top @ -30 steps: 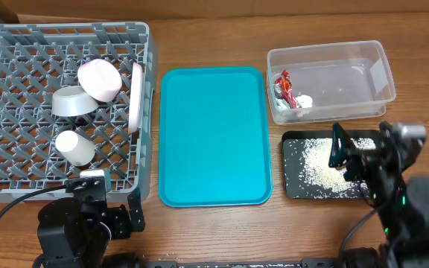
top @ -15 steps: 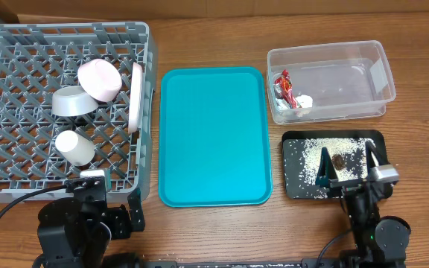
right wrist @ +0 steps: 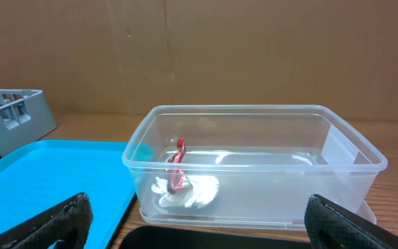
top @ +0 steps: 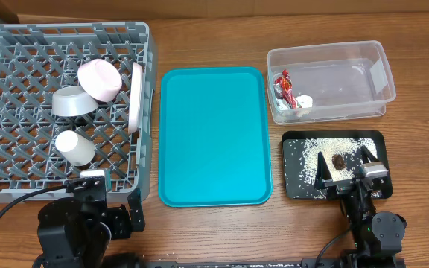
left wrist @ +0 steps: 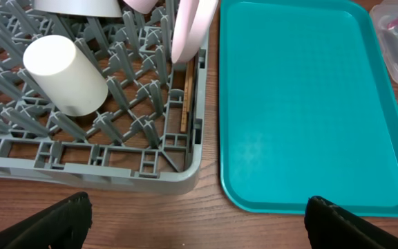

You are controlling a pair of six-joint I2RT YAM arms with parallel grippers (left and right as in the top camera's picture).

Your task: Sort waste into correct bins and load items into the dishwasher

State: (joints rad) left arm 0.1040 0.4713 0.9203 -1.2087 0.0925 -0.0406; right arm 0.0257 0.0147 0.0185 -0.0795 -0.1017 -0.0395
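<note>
The grey dish rack (top: 21,45) holds the white plate (top: 135,97) on edge, the pink dish (top: 99,80), the grey bowl (top: 71,102) and the white cup (top: 74,148). A wooden chopstick (left wrist: 187,97) lies in the rack beside the plate. The clear tub (top: 371,67) holds the red-and-white wrapper (top: 282,85) and the white tissue (top: 304,100). The black tray (top: 293,186) holds rice grains (top: 311,160) and the brown lump (top: 338,160). My left gripper (top: 110,205) is open and empty at the rack's front edge. My right gripper (top: 346,173) is open and empty over the black tray's front.
A teal serving tray (top: 214,134) lies between the rack and the bins. In the right wrist view the tub (right wrist: 254,166) stands straight ahead with a brown wall behind it. Bare wooden table shows along the front edge.
My right arm has swung from the black tray's right side down to its front edge, uncovering the brown lump. The left arm has not moved.
</note>
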